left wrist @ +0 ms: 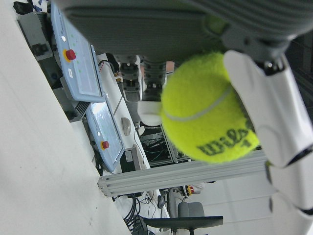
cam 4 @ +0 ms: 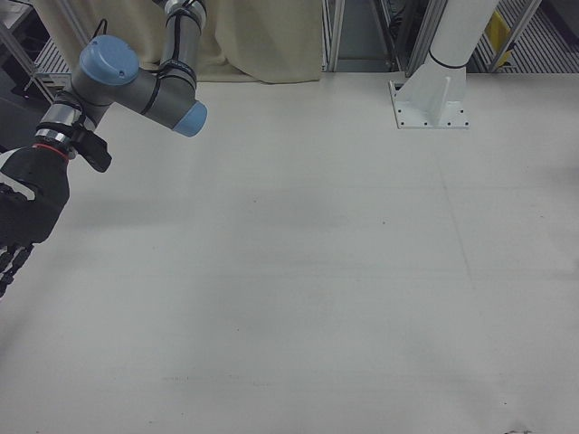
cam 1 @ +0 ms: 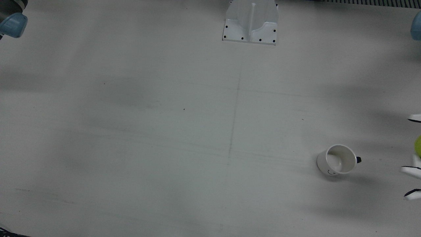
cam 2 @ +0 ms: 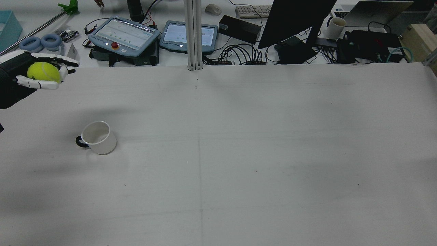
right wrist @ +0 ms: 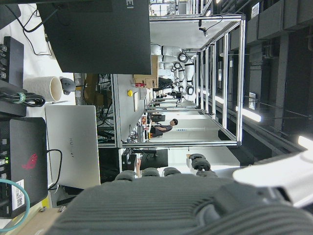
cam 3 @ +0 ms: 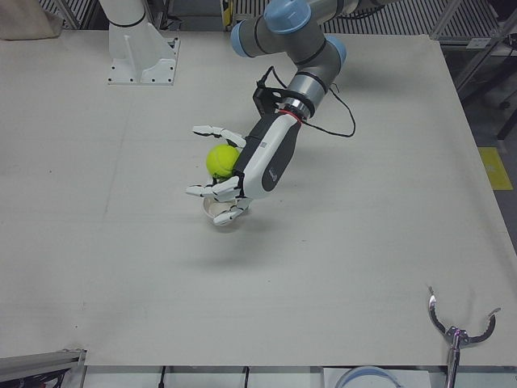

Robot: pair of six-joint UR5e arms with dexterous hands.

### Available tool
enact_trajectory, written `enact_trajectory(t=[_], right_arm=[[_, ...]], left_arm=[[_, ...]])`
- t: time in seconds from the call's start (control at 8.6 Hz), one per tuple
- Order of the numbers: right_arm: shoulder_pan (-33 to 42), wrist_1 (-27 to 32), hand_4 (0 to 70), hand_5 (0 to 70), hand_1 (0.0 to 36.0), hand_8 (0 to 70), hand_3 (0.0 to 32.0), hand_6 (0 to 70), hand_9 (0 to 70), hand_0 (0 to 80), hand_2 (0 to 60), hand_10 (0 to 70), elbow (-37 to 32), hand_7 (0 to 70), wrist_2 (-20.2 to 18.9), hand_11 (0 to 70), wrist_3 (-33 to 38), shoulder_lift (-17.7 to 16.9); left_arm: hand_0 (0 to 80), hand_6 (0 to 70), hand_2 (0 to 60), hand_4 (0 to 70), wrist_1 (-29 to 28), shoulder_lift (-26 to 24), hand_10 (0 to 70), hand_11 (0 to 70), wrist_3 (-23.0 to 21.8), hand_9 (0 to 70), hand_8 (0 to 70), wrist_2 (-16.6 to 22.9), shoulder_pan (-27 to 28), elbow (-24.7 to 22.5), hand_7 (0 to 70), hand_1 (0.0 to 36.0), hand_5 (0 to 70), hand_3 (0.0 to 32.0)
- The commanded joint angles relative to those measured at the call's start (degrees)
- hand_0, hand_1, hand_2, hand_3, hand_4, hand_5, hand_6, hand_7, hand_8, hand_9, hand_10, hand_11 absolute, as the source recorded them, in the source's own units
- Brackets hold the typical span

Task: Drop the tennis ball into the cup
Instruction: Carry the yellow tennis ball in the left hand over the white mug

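My left hand [cam 2: 41, 73] is shut on the yellow-green tennis ball [cam 2: 43, 72] and holds it in the air, off to the left of and beyond the white cup [cam 2: 99, 137] in the rear view. The cup stands upright and empty on the table, with a dark handle. The front view shows the cup [cam 1: 340, 160], with the ball [cam 1: 418, 146] at the right edge. In the left-front view the hand [cam 3: 234, 182] with the ball [cam 3: 222, 161] partly hides the cup [cam 3: 220, 214]. The ball is large in the left hand view [left wrist: 208, 115]. My right hand [cam 4: 23, 221] hangs at the left edge, holding nothing.
A white pedestal base [cam 1: 250, 23] is bolted at the table's back edge. Beyond the far edge in the rear view are teach pendants [cam 2: 124, 36], a monitor [cam 2: 297, 20] and cables. A metal post [cam 2: 193, 34] stands at the far middle edge.
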Motion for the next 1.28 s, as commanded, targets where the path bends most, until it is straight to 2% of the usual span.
enact_trajectory(t=[0.0, 0.12, 0.23, 0.47, 0.7, 0.81, 0.93, 1.05, 1.16], right_arm=[[0.0, 0.0, 0.0, 0.0, 0.0, 0.0, 0.0, 0.0, 0.0, 0.0, 0.0, 0.0, 0.0, 0.0, 0.0, 0.0, 0.0, 0.0], [0.0, 0.0, 0.0, 0.0, 0.0, 0.0, 0.0, 0.0, 0.0, 0.0, 0.0, 0.0, 0.0, 0.0, 0.0, 0.0, 0.0, 0.0], [0.0, 0.0, 0.0, 0.0, 0.0, 0.0, 0.0, 0.0, 0.0, 0.0, 0.0, 0.0, 0.0, 0.0, 0.0, 0.0, 0.0, 0.0], [0.0, 0.0, 0.0, 0.0, 0.0, 0.0, 0.0, 0.0, 0.0, 0.0, 0.0, 0.0, 0.0, 0.0, 0.0, 0.0, 0.0, 0.0], [0.0, 0.0, 0.0, 0.0, 0.0, 0.0, 0.0, 0.0, 0.0, 0.0, 0.0, 0.0, 0.1, 0.0, 0.0, 0.0, 0.0, 0.0], [0.0, 0.0, 0.0, 0.0, 0.0, 0.0, 0.0, 0.0, 0.0, 0.0, 0.0, 0.0, 0.0, 0.0, 0.0, 0.0, 0.0, 0.0], [0.0, 0.0, 0.0, 0.0, 0.0, 0.0, 0.0, 0.0, 0.0, 0.0, 0.0, 0.0, 0.0, 0.0, 0.0, 0.0, 0.0, 0.0], [0.0, 0.0, 0.0, 0.0, 0.0, 0.0, 0.0, 0.0, 0.0, 0.0, 0.0, 0.0, 0.0, 0.0, 0.0, 0.0, 0.0, 0.0], [0.0, 0.0, 0.0, 0.0, 0.0, 0.0, 0.0, 0.0, 0.0, 0.0, 0.0, 0.0, 0.0, 0.0, 0.0, 0.0, 0.0, 0.0]], left_arm=[[48.7, 70.0, 13.0, 46.1, -1.0, -0.3, 12.0, 17.3, 5.7, 70.0, 58.6, -0.4, 3.6, 0.2, 70.0, 8.5, 16.1, 0.0], [48.5, 70.0, 13.7, 45.2, -1.5, -0.3, 11.8, 16.9, 7.0, 70.0, 58.6, -0.7, 4.1, 1.0, 70.0, 7.9, 17.5, 0.0], [48.9, 70.0, 12.0, 44.3, -1.9, -0.3, 11.2, 16.2, 7.9, 70.0, 57.9, -2.1, 4.1, 1.3, 70.0, 8.8, 16.0, 0.0], [48.7, 70.0, 15.0, 42.8, -2.0, -0.3, 10.6, 15.3, 8.4, 70.0, 56.4, -2.1, 4.2, 1.5, 70.0, 9.7, 15.2, 0.0], [48.8, 70.0, 15.6, 43.1, -2.2, -0.3, 10.4, 15.0, 9.0, 70.0, 55.7, -2.1, 4.2, 1.7, 70.0, 10.5, 14.5, 0.0], [48.8, 70.0, 18.1, 43.2, -2.2, -0.4, 10.1, 14.7, 9.0, 70.0, 55.9, -2.1, 5.4, 1.8, 70.0, 10.0, 16.7, 0.0], [49.1, 65.1, 17.4, 43.4, -2.1, -0.5, 10.2, 14.9, 9.0, 70.0, 54.5, -2.4, 6.2, 1.8, 70.0, 10.9, 15.3, 0.0], [49.2, 70.0, 18.4, 43.8, -2.1, -0.5, 10.2, 14.8, 9.0, 70.0, 55.9, -3.1, 7.2, 2.0, 70.0, 10.3, 17.6, 0.0], [49.8, 70.0, 16.6, 44.4, -2.1, -1.2, 10.3, 15.0, 9.0, 70.0, 55.3, -3.1, 7.9, 3.1, 70.0, 10.6, 16.9, 0.0]])
